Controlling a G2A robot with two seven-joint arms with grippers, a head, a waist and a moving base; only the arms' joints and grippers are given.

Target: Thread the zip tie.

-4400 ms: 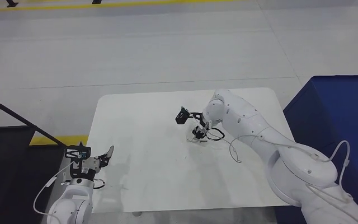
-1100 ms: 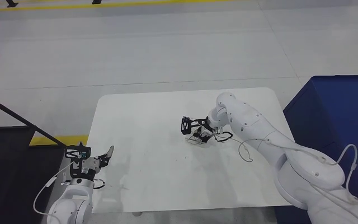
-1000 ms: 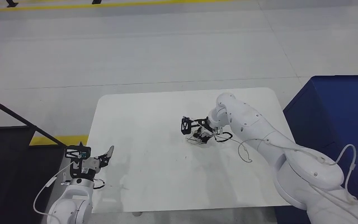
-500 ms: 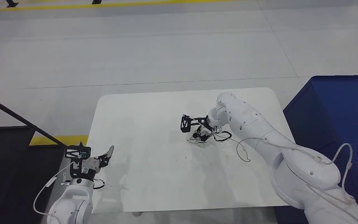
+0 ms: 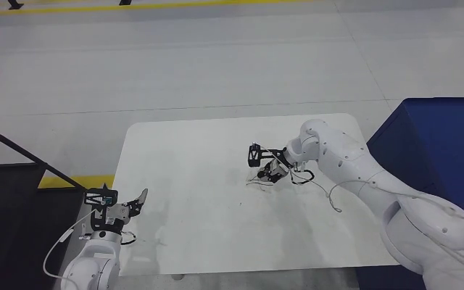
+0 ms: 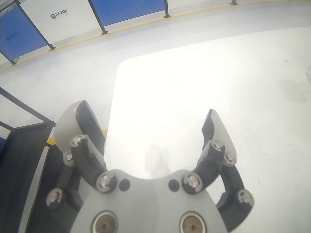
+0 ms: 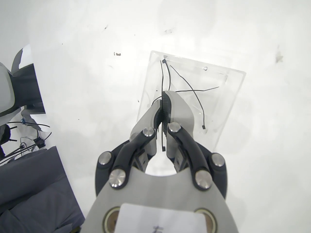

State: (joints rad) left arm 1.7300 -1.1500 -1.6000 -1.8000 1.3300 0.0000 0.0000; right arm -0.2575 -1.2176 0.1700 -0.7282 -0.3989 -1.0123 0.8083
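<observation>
Top view: right fingers (image 5: 269, 172) sit mid-counter (image 5: 188, 232); left fingers (image 5: 142, 196) hang at its edge.

Left wrist view: left fingers (image 6: 88, 124) spread wide, holding nothing.

Right wrist view: right fingers (image 7: 165, 103) pinch the black zip tie (image 7: 161, 76), which runs ahead of them over a clear tray (image 7: 228, 98).

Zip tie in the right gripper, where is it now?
In the right wrist view, the zip tie is pinched in the right gripper over the clear tray, near the middle of the table.

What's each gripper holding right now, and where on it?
The right gripper pinches a black zip tie along its strap, over the clear tray. The left gripper is open, holding nothing.
</observation>
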